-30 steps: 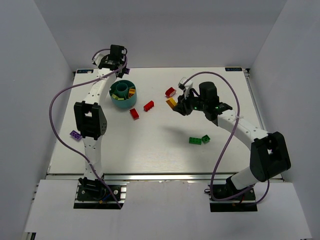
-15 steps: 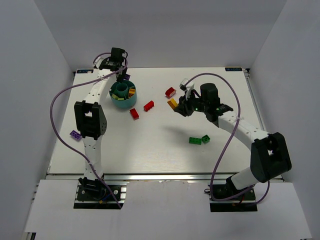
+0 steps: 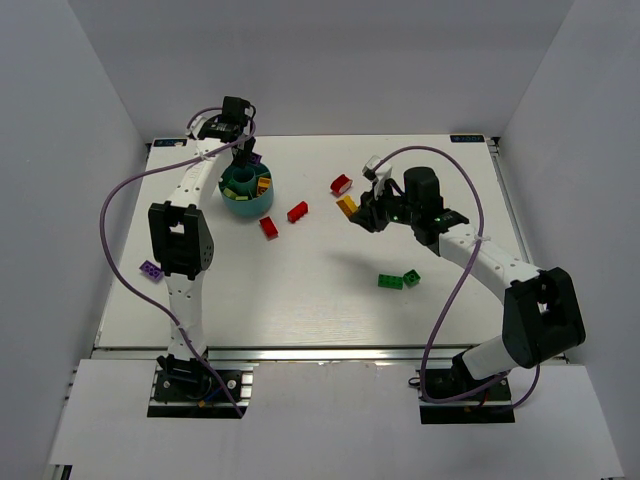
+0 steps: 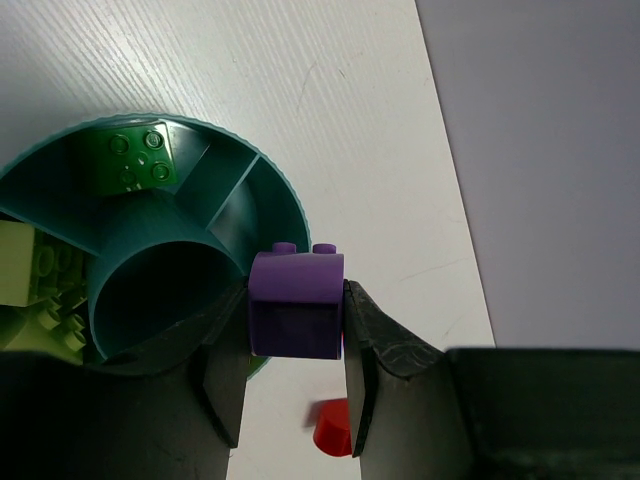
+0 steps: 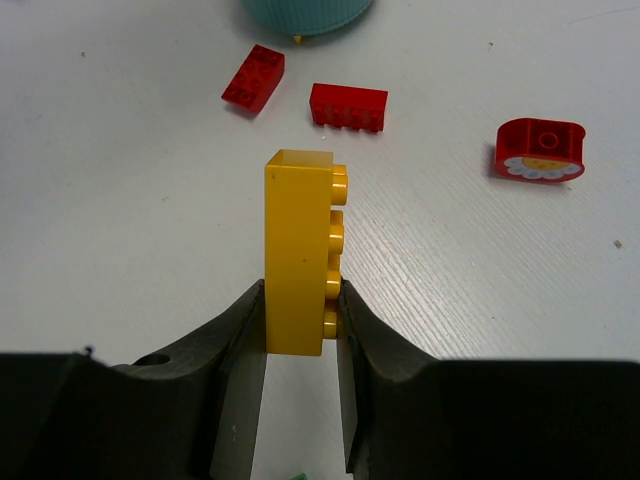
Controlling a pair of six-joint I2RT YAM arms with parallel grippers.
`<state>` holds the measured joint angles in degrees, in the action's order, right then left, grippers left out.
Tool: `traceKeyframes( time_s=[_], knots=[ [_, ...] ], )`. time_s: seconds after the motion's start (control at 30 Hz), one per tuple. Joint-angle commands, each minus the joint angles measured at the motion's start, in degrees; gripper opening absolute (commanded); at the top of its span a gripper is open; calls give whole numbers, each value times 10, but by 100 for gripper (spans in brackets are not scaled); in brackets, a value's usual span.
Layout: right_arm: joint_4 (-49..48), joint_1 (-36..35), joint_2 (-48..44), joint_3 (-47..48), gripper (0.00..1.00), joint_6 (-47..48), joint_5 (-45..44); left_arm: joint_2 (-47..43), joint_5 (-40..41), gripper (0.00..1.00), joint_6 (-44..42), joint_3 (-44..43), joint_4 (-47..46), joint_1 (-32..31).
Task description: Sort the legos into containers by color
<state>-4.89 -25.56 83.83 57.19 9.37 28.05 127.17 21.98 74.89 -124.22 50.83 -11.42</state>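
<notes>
Judged the legos light, rigid and slick-sided, best pinched squarely across two opposite faces (a corner grip would likely let one twist out). Found the left gripper [image 4: 296, 290] closed on a purple brick [image 4: 295, 325] by its side faces, studs pointing away from the wrist, hanging at the 12 o'clock rim of the teal cup [image 3: 246, 208] and partly outside the wall; could not tell which compartment lay beneath. Saw a green plate [image 4: 140, 160] in one compartment and yellow-green pieces [image 4: 30, 280] in another. Found the right gripper [image 5: 300, 290] clamped on a yellow brick [image 5: 293, 230] between underside and studded face, apparently lifted off the table [image 3: 300, 300], well apart from the cup at its 3 o'clock, with a red brick [image 5: 348, 106] and a second red brick [image 5: 253, 78] between. Read the left arm as stretched far up the table, wrist tipped down over the cup, and the right arm as reaching toward 11 o'clock from its base, elbow out at 3 o'clock.
</notes>
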Motion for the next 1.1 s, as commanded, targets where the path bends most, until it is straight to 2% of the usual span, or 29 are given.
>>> traceKeyframes(
  time_s=[0.0,1.07],
  knots=[
    [-34,3,-21,-7,0,-6,6,-11,-4,0,-8,-9,15,1],
    [-43,6,-25,-20,0,-15,7,6,18,0,-53,-34,86,8]
  ],
)
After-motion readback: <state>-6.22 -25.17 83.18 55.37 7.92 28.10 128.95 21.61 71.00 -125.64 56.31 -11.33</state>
